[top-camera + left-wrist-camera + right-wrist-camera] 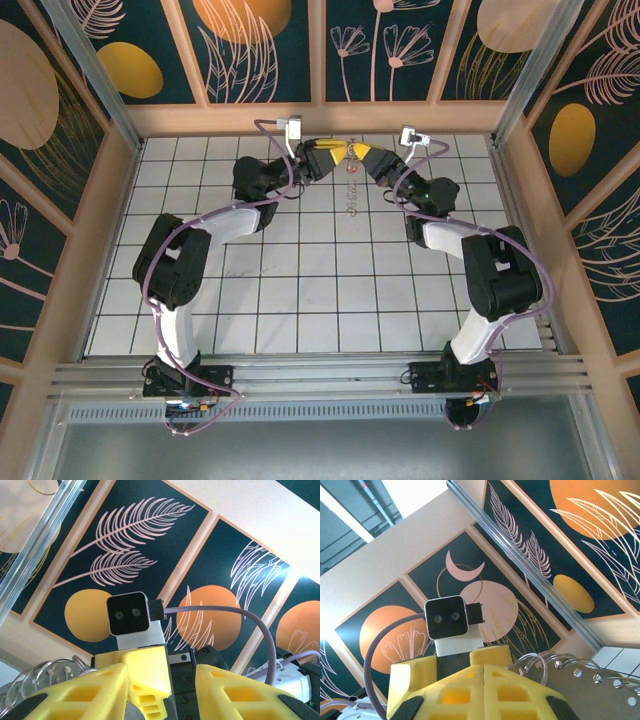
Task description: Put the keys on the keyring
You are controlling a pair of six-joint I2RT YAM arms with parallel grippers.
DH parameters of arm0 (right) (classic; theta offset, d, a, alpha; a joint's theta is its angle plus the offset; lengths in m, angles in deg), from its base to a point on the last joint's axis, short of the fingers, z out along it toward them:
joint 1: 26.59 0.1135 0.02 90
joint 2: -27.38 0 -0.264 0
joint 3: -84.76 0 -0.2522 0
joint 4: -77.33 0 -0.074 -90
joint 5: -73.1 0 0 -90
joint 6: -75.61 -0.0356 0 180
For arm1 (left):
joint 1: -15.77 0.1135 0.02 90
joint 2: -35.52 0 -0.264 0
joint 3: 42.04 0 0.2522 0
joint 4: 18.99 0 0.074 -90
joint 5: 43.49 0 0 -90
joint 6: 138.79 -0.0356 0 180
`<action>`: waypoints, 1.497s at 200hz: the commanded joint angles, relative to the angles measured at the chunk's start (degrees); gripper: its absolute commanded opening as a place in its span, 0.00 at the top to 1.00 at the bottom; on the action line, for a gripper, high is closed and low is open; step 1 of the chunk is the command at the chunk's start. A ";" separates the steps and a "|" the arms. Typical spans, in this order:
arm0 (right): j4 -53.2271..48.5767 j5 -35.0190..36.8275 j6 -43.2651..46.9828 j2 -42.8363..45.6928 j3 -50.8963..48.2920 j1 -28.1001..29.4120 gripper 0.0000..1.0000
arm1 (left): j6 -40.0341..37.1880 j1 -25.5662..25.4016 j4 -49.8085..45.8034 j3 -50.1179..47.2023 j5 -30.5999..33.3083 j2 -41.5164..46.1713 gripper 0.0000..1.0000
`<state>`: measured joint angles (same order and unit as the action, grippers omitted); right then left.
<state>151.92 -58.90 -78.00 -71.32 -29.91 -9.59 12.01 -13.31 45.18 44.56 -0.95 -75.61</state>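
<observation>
Both arms reach out from the near edge of the tiled table. Their elbows bow outward and their forearms swing in to meet over the far middle of it. The left gripper and the right gripper point at each other, tip to tip. Both wrists are tipped back, so each wrist view looks up at the painted wall panels.

In the left wrist view, the left gripper's own yellow fingers stand partway apart. The right gripper's yellow tip shows in the gap, under its small black camera. Nothing can be seen clamped between the left fingers.

The right gripper is closed, its two fingers meeting along a thin seam. What they pinch, if anything, I cannot tell.

The key is a small red spot just beneath the meeting tips. Whether either gripper has it is too small to make out.

The keyring shows as a pale chain just nearer than the key. Its silvery loops lie close beside the fingers in both wrist views
</observation>
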 commanded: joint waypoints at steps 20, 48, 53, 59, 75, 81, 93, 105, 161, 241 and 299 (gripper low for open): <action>4.19 0.56 -0.29 -0.30 1.15 0.49 1.00 | 0.04 -0.63 0.87 1.61 -0.99 -1.27 0.60; 3.69 0.60 -0.28 -0.60 1.42 0.44 1.00 | -0.20 -0.75 0.67 1.34 -1.10 -1.17 0.61; 3.54 0.59 -0.28 -0.62 1.51 0.47 1.00 | -0.24 -0.83 0.64 1.39 -1.17 -1.18 0.61; 3.58 0.58 -0.28 -0.71 1.49 0.57 1.00 | -0.23 -0.89 0.48 1.49 -1.14 -1.30 0.61; 3.44 0.51 -0.29 -0.90 1.69 0.66 1.00 | -0.38 -1.02 0.00 1.99 -1.49 -1.45 0.62; 3.41 0.51 -0.29 -0.93 1.81 0.66 1.00 | -0.37 -1.11 -0.14 2.12 -1.58 -1.52 0.62; 3.13 0.43 -0.19 -0.89 1.88 0.78 1.00 | -0.34 -1.23 -0.24 2.31 -1.67 -1.76 0.63; 2.98 0.32 -0.02 -0.90 2.04 0.92 1.00 | -0.37 -1.29 -0.32 2.48 -1.76 -1.86 0.65; 2.18 0.29 0.59 -0.71 2.13 1.03 1.00 | -1.50 -1.39 -1.84 2.05 -1.67 -2.27 0.65; -1.59 0.78 4.19 0.82 0.90 1.05 1.00 | -6.78 -1.37 -7.44 -0.33 1.31 -0.67 0.58; -2.33 0.95 4.93 1.71 0.46 0.93 1.00 | -8.88 -1.42 -9.46 -1.82 4.89 0.69 0.53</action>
<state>145.89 -57.02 -74.46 -72.06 -29.80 -9.59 5.85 -14.23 38.86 44.56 0.86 -76.66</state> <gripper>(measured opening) 0.051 0.450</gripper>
